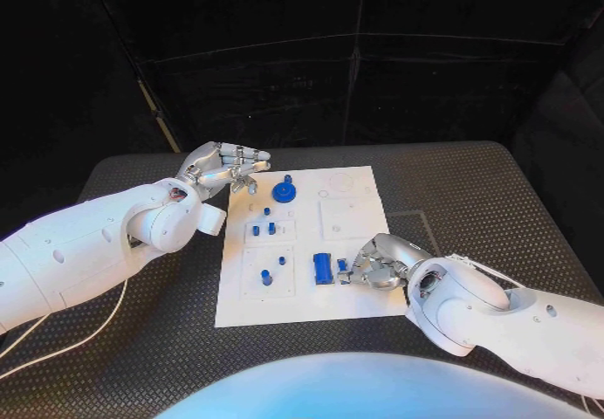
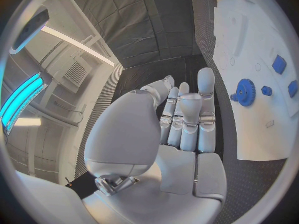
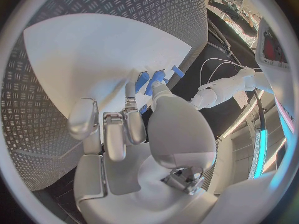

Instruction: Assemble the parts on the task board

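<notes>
While one white task board point(image 1: 353, 301) lies mid-surface point(image 1: 504, 201), it carries one blue gear point(image 1: 284, 191), one long blue block point(image 1: 322, 267) and seven small blue parts point(image 1: 265, 276). Left hand point(image 1: 227, 168) hovers beside the gear, fingers loosely curled, empty. Right hand point(image 1: 375, 264) pinches a small blue piece point(image 1: 341, 264) beside the block.

We see the task board point(image 1: 346, 301) in the middle of the table point(image 1: 504, 209). On it, a gear point(image 1: 285, 190) lies at the far end near our left hand point(image 1: 227, 168), small parts point(image 1: 265, 277) sit down its left half, and a block point(image 1: 322, 267) lies just beside our right hand point(image 1: 379, 262).
</notes>
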